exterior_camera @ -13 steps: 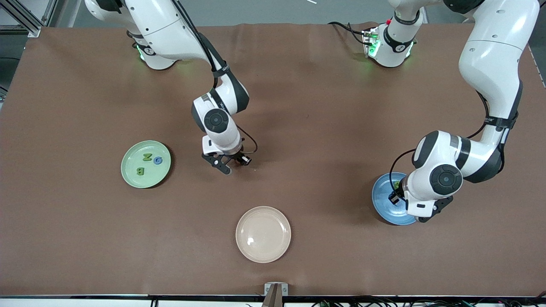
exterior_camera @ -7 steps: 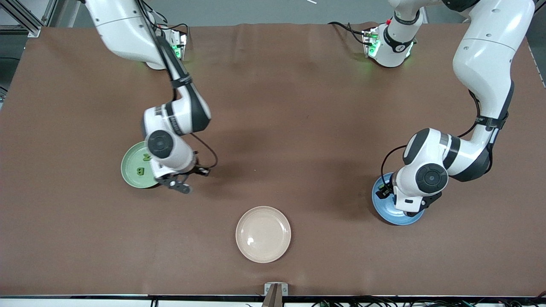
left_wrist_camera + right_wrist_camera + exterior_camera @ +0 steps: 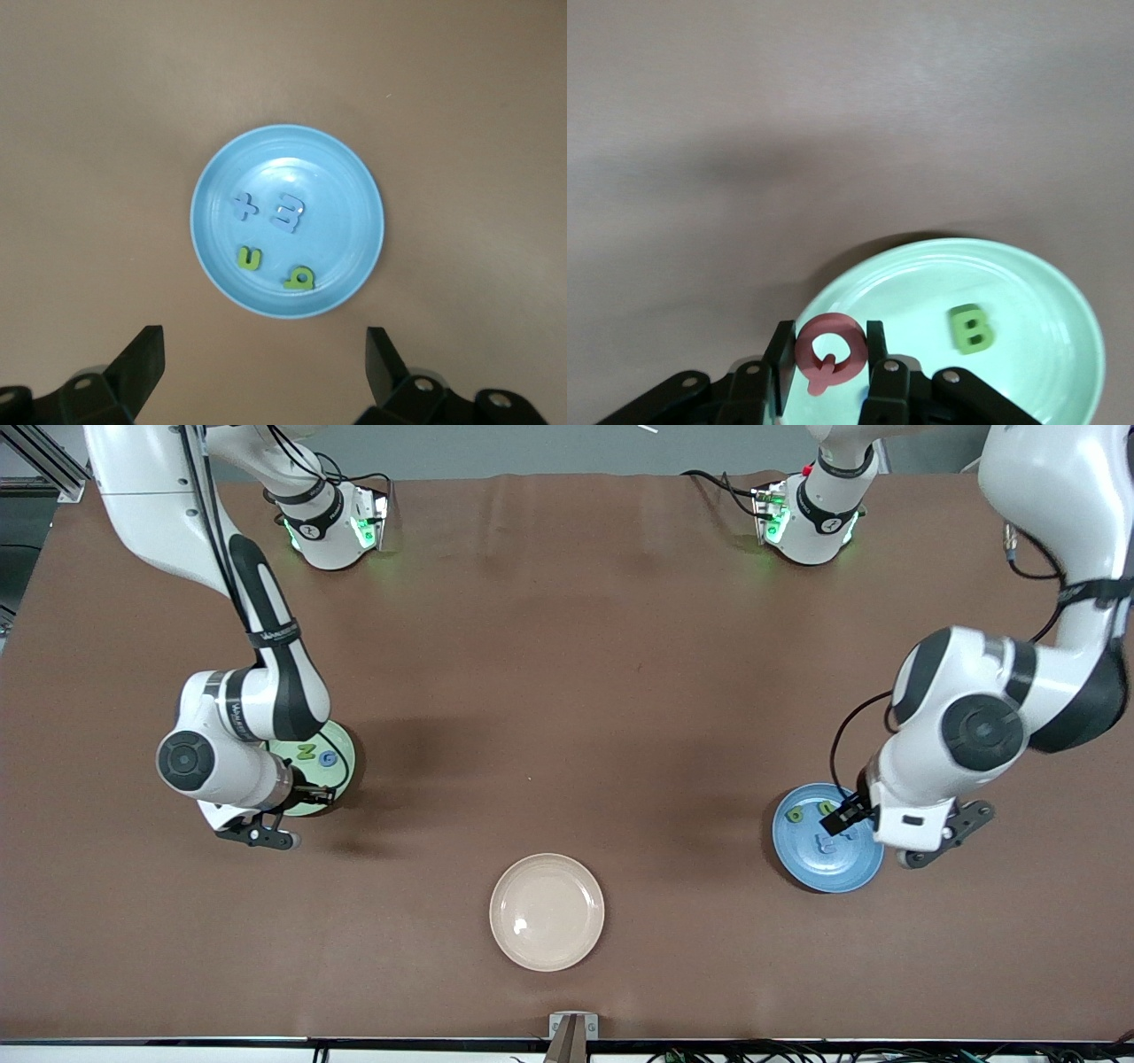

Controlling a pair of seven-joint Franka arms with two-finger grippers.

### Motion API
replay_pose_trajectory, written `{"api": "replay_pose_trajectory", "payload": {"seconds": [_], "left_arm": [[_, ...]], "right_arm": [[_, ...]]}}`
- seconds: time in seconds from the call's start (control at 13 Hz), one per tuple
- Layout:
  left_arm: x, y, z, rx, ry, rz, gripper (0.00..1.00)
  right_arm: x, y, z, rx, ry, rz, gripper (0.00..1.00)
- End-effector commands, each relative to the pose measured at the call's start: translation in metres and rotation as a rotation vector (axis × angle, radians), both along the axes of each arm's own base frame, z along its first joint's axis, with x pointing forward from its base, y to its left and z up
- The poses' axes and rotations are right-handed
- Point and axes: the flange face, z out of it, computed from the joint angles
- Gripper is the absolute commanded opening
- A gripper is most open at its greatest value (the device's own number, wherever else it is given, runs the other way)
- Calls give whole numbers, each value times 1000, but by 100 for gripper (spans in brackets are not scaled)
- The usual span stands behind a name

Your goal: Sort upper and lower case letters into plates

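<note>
Your red Q [image 3: 827, 351] is a flat foam capital, its tail pointing down toward the wrist. It is clamped between the right gripper's [image 3: 827, 354] fingers, over the green plate's [image 3: 1028, 292] rim. A green B [image 3: 971, 328] lies there. The left gripper [image 3: 261, 363] hangs spread wide above the blue plate [image 3: 354, 186], which holds four small letters.

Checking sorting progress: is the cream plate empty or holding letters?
Empty: the cream plate shows only bare glazed surface in the front view, no letters on it.
</note>
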Motion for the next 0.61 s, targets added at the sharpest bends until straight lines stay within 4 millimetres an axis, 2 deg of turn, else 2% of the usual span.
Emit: {"api": "replay_pose_trajectory", "payload": {"seconds": [0.0, 0.31, 0.46, 0.54], "left_arm": [[-15, 10, 63, 8, -29, -65, 100], [-21, 15, 90, -10, 43, -63, 100], [-26, 20, 83, -10, 114, -85, 100], [-26, 23, 88, -7, 113, -124, 100]], "right_arm": [[-12, -11, -9, 8, 21, 30, 2], [-28, -15, -27, 5, 61, 27, 3], [-30, -19, -30, 4, 67, 22, 4], [-30, -21, -30, 4, 67, 16, 6]]}}
